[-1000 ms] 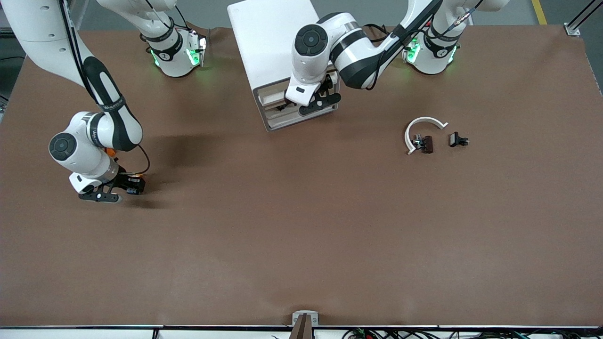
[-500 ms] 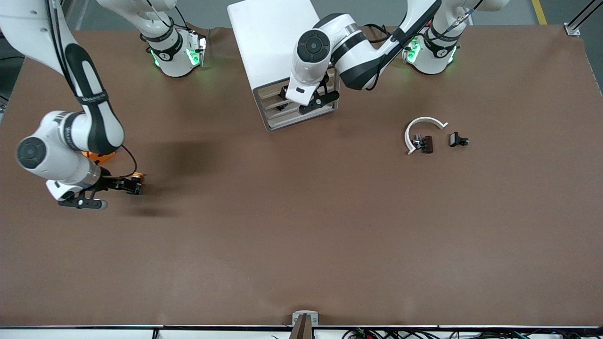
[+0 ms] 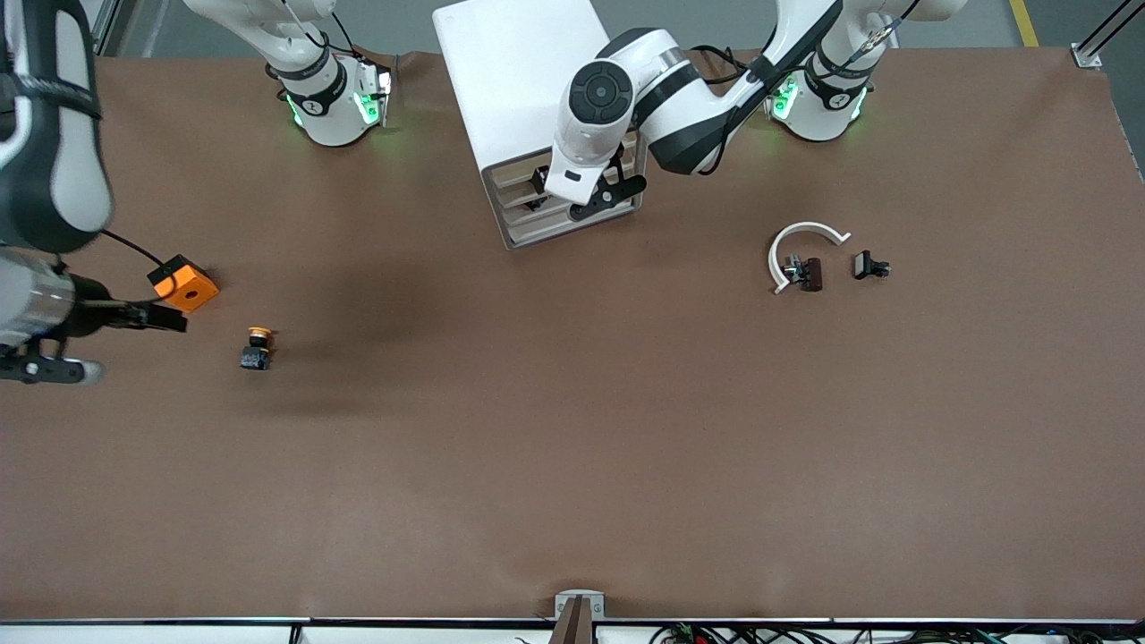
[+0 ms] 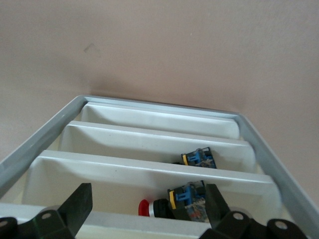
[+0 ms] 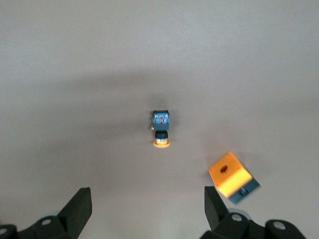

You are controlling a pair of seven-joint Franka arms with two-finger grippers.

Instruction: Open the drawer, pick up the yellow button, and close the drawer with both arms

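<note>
Now the button (image 3: 257, 349) lies loose on the brown table (image 3: 572, 447) toward the right arm's end, a little nearer the front camera than the orange cube (image 3: 185, 283).

Much of the right arm is cut off at the frame edge; its right gripper (image 5: 147, 211) hangs above the table over that end, fingers spread wide and empty, with button (image 5: 160, 128) and cube (image 5: 233, 178) below it. Partly hidden by its own wrist, the left gripper (image 4: 147, 211) sits at the white cabinet (image 3: 528, 89) front, fingers apart, holding nothing. Seen from the left wrist, the drawers (image 4: 149, 144) look pushed in, and two hold small blue-and-black parts (image 4: 199, 158), one with a red cap (image 4: 143, 208).
</note>
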